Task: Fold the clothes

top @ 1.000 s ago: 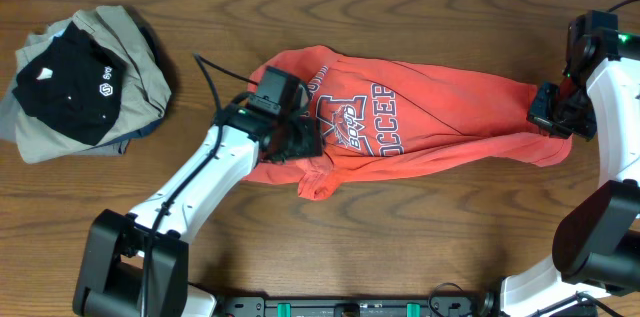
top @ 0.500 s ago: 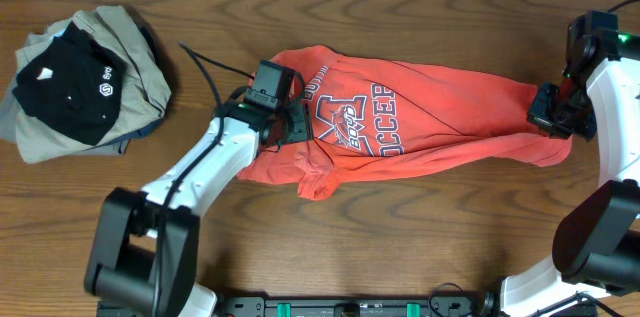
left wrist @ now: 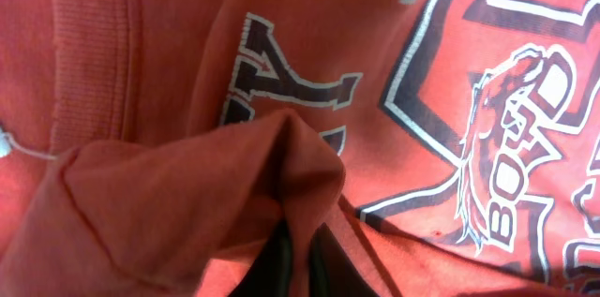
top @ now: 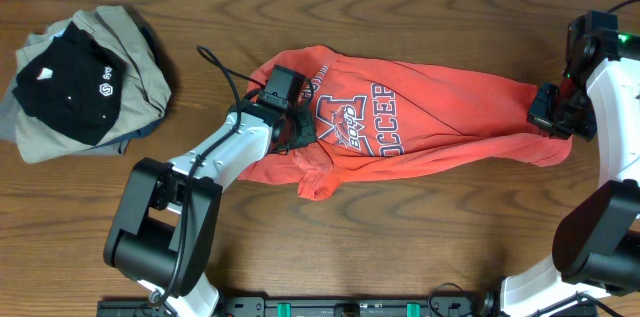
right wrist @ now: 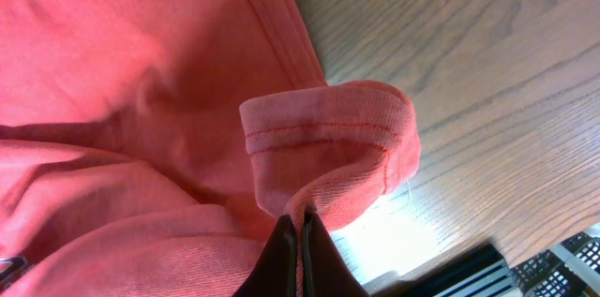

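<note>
Two pinches on the T-shirt [top: 440,107] (left claw [left wrist: 302,252], right claw [right wrist: 300,241]); fingertips [left wrist: 277,259] half-buried.

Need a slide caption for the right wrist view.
Right gripper shut on a hemmed fold of the coral-red T-shirt, wooden table behind.

red shirt [top: 440,107] 1 | black piece [top: 70,92] 1 | khaki piece [top: 135,62] 1 | 3 in all | white logo [top: 103,85] 1, on black piece | pile [top: 40,132] 1, two pieces counted, dark edge [top: 148,129] beneath unclear | arms 2: left arm [top: 215,157], right arm [top: 622,107] | hands 2: left hand [top: 297,135], right hand [top: 545,112] | fingers [left wrist: 277,264] 2 per hand | worktop [top: 400,247] 1
</note>
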